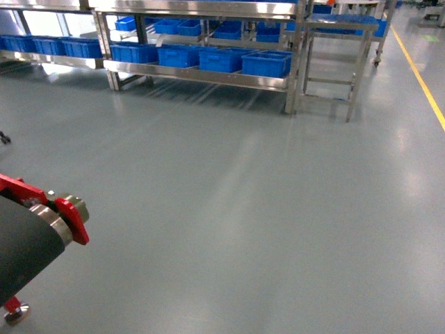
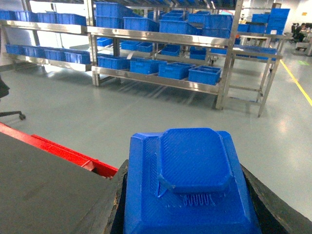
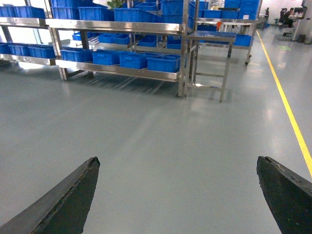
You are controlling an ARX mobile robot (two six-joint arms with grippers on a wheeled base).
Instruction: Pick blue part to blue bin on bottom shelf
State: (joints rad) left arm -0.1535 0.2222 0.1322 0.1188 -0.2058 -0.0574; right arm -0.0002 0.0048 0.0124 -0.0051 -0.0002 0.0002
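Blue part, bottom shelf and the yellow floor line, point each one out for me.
blue part (image 2: 195,161): left wrist view, its raised top face.
bottom shelf (image 1: 201,75): head view, front steel edge.
yellow floor line (image 3: 287,112): right wrist view, mid-stripe.

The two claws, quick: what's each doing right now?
Left gripper: closed on the blue part.
Right gripper: open, holding nothing.

Blue ribbed plastic part with raised rounded-square top, held between left end effector's dark fingers, four blue plastic bins rowed on grey steel bottom shelf
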